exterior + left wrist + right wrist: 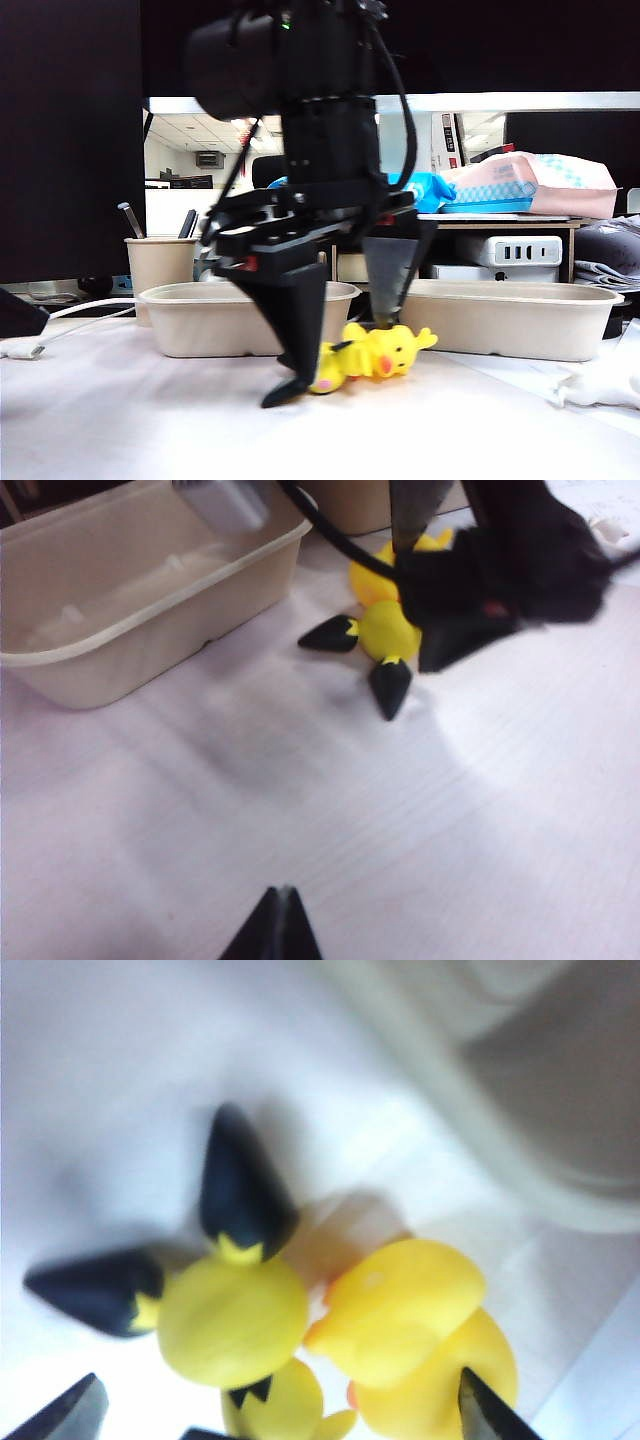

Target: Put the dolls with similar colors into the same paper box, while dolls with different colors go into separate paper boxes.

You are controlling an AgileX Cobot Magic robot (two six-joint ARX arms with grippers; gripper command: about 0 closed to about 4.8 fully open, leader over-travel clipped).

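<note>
Step in hand, as I read it: reach for the yellow dolls, nothing gripped yet.

Nearest in the exterior view, frame centre: right gripper, pointing down, jaws spread wide. One dark finger comes down at lower centre just left of the dolls, tip at the tabletop; the other finger stands just right of centre, behind the duck. Both yellow dolls sit in the gap. In the right wrist view the two fingertips show at the bottom corners with both dolls between them, neither tip clearly touching.

Mouse doll: yellow, black ears, lying on the white table at centre, touching or just beside the duck on its right. Duck yellow, orange beak.

Left gripper: only at the bottom edge of the left wrist view, tips together, narrow, holding nothing, well apart from the dolls in the upper middle of that frame.

White doll: probably the blurred white shape at the right edge, on the table; cannot confirm.

Behind: left paper box at centre-left, right paper box at centre-right, both look empty from here. Pen cup further back, left.

Next move calls for: the gap spans both dolls, so shift to centre on one, close on it, lift, carry to one box. Both yellows belong in the same box, the white one in the other.
</note>
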